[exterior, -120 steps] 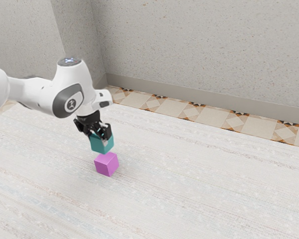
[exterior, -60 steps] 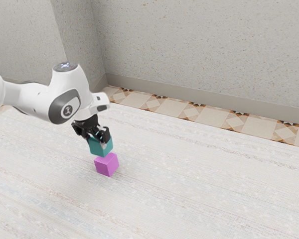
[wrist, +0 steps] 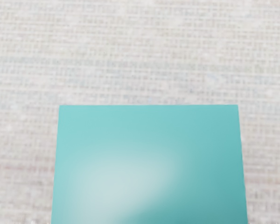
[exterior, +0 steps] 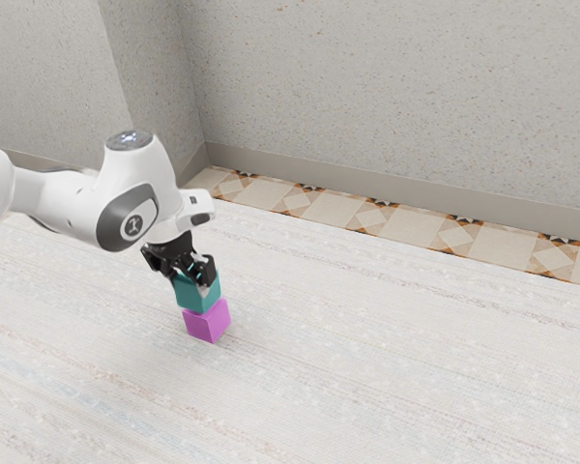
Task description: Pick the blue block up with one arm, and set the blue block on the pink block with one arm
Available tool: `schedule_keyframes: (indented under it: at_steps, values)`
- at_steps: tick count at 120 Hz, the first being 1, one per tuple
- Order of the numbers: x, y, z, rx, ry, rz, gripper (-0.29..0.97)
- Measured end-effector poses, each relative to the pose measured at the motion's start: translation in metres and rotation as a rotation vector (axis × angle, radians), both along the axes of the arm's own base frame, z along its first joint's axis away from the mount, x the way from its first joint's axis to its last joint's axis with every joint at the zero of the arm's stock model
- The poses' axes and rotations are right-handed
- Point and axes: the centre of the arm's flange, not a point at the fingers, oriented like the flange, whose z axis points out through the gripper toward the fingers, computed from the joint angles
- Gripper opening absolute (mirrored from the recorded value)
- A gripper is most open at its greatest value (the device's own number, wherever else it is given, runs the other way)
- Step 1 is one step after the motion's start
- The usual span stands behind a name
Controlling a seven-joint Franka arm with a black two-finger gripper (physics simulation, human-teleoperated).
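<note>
The blue-green block (exterior: 197, 294) rests directly on top of the pink block (exterior: 207, 322), which stands on the pale tabletop at the exterior view's left of centre. My black gripper (exterior: 190, 274) grips the teal block from above, its fingers pressed on two opposite sides. In the wrist view the same teal block (wrist: 149, 165) lies just under my hand and hides the pink block beneath it.
The light woven tabletop (exterior: 387, 367) stretches wide around the stack. A patterned tile strip (exterior: 406, 224) runs along the far edge below the grey wall. My white arm (exterior: 87, 198) comes in from the exterior view's left.
My gripper has come down with the teal block. One second ago the block hung a little above the pink one; now it sits on it.
</note>
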Motion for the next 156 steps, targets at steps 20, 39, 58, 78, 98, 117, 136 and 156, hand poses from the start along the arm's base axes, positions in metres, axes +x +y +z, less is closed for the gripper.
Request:
schedule_keyframes:
  at_steps: [20, 39, 58, 78, 98, 117, 136, 156]
  values:
    - [-0.002, -0.001, -0.003, -0.002, 0.003, 0.001, 0.31]
    - [-0.003, -0.001, -0.005, -0.002, 0.005, 0.001, 0.31]
    - [-0.005, -0.002, -0.007, -0.003, 0.01, 0.0, 0.32]
    - [-0.005, -0.004, -0.009, -0.006, 0.013, -0.005, 0.38]
    - [-0.005, -0.009, -0.009, -0.011, 0.017, -0.018, 0.51]
    - [-0.004, -0.008, 0.0, -0.01, 0.003, -0.025, 0.58]
    - [-0.005, -0.008, 0.027, -0.002, -0.035, -0.036, 0.61]
    - [-0.004, -0.009, 0.089, 0.016, -0.073, -0.053, 0.65]
